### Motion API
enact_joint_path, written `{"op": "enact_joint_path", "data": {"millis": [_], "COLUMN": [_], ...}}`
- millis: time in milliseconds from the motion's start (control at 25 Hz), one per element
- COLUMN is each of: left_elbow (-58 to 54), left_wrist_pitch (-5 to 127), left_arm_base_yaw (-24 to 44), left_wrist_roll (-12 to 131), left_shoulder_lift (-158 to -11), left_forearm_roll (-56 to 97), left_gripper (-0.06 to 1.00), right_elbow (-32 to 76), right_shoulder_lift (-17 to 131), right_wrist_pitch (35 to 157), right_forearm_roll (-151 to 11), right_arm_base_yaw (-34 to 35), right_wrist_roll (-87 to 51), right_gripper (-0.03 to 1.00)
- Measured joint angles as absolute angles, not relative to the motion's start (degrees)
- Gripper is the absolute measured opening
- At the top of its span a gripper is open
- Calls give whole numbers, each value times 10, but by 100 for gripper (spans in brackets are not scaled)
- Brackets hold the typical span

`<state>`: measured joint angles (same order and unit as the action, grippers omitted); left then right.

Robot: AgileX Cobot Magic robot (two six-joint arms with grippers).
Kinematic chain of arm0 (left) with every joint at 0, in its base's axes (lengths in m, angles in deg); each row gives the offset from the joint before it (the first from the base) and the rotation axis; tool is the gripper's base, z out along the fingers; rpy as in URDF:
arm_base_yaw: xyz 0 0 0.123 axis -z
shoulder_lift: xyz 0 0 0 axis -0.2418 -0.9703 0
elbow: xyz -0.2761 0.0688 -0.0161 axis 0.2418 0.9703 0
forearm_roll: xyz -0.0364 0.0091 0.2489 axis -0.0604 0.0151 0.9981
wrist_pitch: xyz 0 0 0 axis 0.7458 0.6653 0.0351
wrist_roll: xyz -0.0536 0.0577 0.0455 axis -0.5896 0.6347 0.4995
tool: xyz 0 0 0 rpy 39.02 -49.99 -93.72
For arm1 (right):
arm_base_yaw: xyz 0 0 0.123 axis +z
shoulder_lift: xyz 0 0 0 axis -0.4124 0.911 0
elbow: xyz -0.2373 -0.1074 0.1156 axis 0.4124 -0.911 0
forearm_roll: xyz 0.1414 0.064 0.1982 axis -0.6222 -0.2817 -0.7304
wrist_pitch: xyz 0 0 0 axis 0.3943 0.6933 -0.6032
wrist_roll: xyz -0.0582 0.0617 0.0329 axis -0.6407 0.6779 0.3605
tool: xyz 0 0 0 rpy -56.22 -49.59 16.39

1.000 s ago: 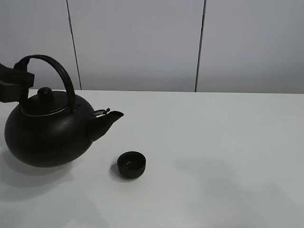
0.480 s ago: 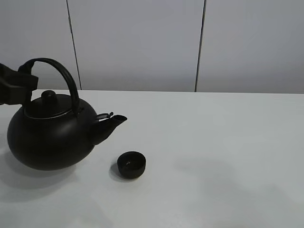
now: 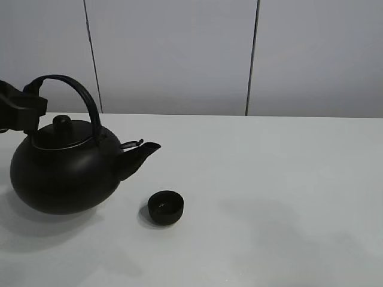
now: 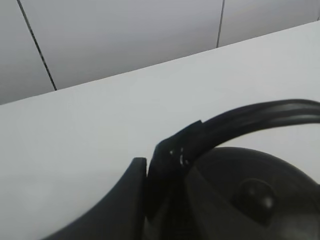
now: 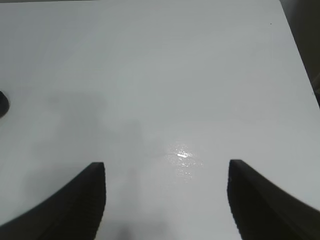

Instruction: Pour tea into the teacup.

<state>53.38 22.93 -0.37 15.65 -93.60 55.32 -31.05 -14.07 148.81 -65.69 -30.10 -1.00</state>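
One big, round, matte black kettle [image 3: 63, 173], with an arched handle, a knobbed lid and a short spout, and one small, round, matte black teacup [image 3: 166, 207] without a handle made up the objects on view. The teacup sat upright on the table near the kettle, in front of its spout tip and lower than it, not touching the kettle.

Two grippers were present. The left gripper [image 3: 25, 111] was clamped tight on the kettle's handle at the end farthest from the spout. The left wrist view showed its dark fingers [image 4: 131, 195] pressed around that handle. Whether the kettle's base touched the table could not be told. The right gripper [image 5: 166, 200] showed only in its own wrist view, its two dark jaws spread wide apart over bare tabletop.

One smooth, pale grey-white table [image 3: 281, 179] carried a soft shadow beneath the kettle. Behind the kettle stood a plain light grey wall [image 3: 173, 54] of three panels, split by two thin dark vertical seams.
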Motion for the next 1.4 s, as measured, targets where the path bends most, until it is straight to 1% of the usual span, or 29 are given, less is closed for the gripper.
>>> {"op": "enact_joint_path", "data": {"millis": [240, 560, 840, 1160, 1400], "left_elbow": [534, 534, 534, 534, 534], "left_wrist_pitch": [260, 270, 270, 262, 250], "left_arm_base_yaw": [21, 34, 39, 43, 47], "left_wrist_roll": [209, 232, 236, 266, 283], "left_shoulder_lift": [-936, -936, -936, -936, -960], "left_forearm_roll": [457, 404, 396, 437, 411], "left_gripper": [13, 13, 13, 13, 13], "right_elbow": [-310, -310, -310, -310, -310], "right_shoulder_lift": [-141, -141, -141, -141, -141], "right_wrist_pitch": [1488, 1487, 1488, 1488, 1488], "right_forearm_roll": [-657, -657, -657, -657, -657], "right_arm_base_yaw": [-301, -301, -301, -301, -301], "right_wrist_roll": [-10, -10, -10, -10, -10], "right_gripper": [47, 47, 47, 47, 47]}}
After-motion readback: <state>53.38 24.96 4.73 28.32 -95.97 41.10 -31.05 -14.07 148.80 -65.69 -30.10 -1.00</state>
